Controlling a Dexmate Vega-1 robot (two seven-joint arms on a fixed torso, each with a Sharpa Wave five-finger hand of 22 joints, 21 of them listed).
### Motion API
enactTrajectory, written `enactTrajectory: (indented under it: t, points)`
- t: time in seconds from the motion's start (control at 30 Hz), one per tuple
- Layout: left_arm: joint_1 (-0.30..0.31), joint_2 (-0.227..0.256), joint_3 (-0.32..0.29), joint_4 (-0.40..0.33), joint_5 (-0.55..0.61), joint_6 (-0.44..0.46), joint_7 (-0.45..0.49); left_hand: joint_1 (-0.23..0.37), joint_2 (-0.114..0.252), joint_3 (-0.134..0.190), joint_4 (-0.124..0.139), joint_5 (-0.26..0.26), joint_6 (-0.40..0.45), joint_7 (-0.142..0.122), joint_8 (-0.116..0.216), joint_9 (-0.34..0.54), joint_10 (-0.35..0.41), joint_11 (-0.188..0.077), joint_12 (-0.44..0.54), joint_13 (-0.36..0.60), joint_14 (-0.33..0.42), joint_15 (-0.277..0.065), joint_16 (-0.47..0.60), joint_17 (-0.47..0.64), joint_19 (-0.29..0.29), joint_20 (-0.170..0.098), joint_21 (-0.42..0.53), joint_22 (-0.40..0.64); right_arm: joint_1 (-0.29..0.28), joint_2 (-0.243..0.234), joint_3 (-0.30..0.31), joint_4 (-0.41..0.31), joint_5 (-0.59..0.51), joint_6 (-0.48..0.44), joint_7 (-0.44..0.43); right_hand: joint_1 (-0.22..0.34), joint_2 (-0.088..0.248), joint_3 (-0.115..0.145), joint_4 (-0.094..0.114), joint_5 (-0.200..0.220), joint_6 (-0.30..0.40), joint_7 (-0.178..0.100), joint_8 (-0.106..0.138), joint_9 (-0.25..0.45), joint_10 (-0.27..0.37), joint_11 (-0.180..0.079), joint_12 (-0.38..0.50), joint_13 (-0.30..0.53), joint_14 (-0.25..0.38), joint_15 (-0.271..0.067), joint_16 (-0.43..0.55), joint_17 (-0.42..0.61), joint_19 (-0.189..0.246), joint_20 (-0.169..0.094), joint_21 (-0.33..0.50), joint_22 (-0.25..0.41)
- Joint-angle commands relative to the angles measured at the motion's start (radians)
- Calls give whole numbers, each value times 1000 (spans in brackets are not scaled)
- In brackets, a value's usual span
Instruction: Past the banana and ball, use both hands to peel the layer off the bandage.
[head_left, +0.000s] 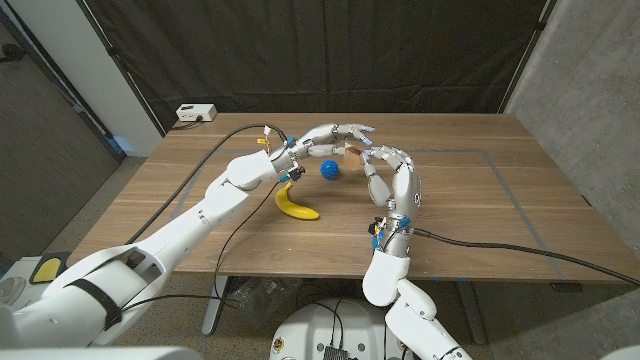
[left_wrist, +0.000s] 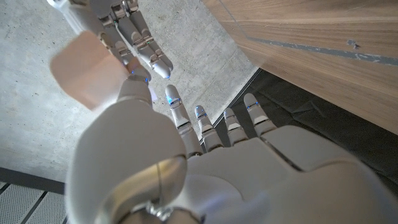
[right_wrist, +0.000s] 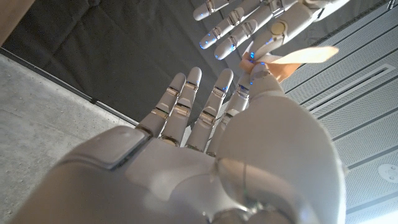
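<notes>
Bandage: held in the air between the two hands, above the middle of the table toward its far edge, beyond the ball; a small tan strip; the right wrist view shows it as a thin, flat band seen almost edge-on, its long axis sticking out sideways past both thumbs; the left wrist view shows its broad face, blurred, pale pinkish-tan

Left hand: arm reaches in from the near left corner across the table, wrist raised above the banana; fingers extended and slightly apart, thumb tip meeting the bandage; it is not pinching the strip

Right hand: forearm rises steeply from the near edge, palm turned toward the left hand; thumb and one fingertip pinch one end of the bandage; the remaining fingers straight and lightly spread

Banana: yellow, lying on the table under the left forearm, curved, one end toward the near edge

Ball: small, blue, spiky; on the table just beyond the banana, below the hands

Table: wooden, with a thin taped rectangle marked on it
</notes>
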Motion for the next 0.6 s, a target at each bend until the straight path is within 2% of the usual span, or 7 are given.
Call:
enactTrajectory:
  t: [0.03,0.2,0.37,0.4,0.5,0.57,0.6]
  points:
    - [-2,-12,-10,19,-80,-11,-60,7,22,12,-1,-6,7,0,-4,-4,11,2,0,-2,14,-8,5,1,10,-1,6,3,35,-82,-64,-12,131,-82,0,5,9,-7,-2,6,38,-32,-3,-1,-5,0,-3,3,-6,-171,-2,6,-5,-74,11,2]
    - [0,-17,-15,25,-116,-11,-91,42,44,30,-16,-20,59,3,2,-13,25,0,3,-5,30,-16,5,-2,17,-5,8,2,36,-79,-61,-4,149,-90,0,8,10,-10,-3,7,39,-29,-6,-4,-3,0,-3,4,-5,-170,-2,8,-5,-69,18,1]
    - [0,-15,-17,21,-126,-4,-108,54,53,35,-23,-46,152,15,18,-24,57,-1,12,-7,43,-23,2,-3,25,-9,12,1,32,-73,-55,-1,154,-80,0,8,11,-13,-2,7,40,-29,-7,-4,-3,0,-4,5,-5,-169,-1,9,-5,-68,21,1]
    - [-1,-13,-16,20,-128,1,-112,53,54,35,-23,-52,161,45,16,-26,61,-5,13,-8,45,-28,1,-3,29,-13,14,1,31,-69,-52,1,156,-72,0,9,11,-13,-2,7,40,-29,-8,-4,-3,0,-4,5,-5,-170,-1,9,-6,-69,22,1]
    - [-3,-13,-16,23,-131,10,-121,50,56,34,-21,-56,167,55,15,-27,66,-6,14,-9,46,-31,0,-3,30,-15,14,1,27,-61,-45,4,166,-48,0,9,11,-15,-2,8,40,-29,-8,-3,-3,0,-4,6,-5,-169,-1,9,-8,-70,23,0]
    - [-7,-13,-13,27,-143,21,-140,36,57,29,-14,-65,139,79,-8,-30,62,0,11,-11,42,-26,-6,-3,28,-14,14,1,26,-60,-44,5,195,-17,0,9,10,-16,-2,8,40,-29,-8,-3,-3,0,-4,6,-5,-169,-2,9,-9,-70,24,0]
    - [-9,-13,-12,29,-147,26,-148,24,55,23,-9,-72,98,101,-35,-30,47,11,5,-11,36,-22,-12,-2,19,-12,11,1,26,-58,-43,6,207,-2,0,10,11,-16,-2,8,40,-29,-9,-3,-3,0,-4,7,-5,-170,-1,10,-10,-70,25,0]
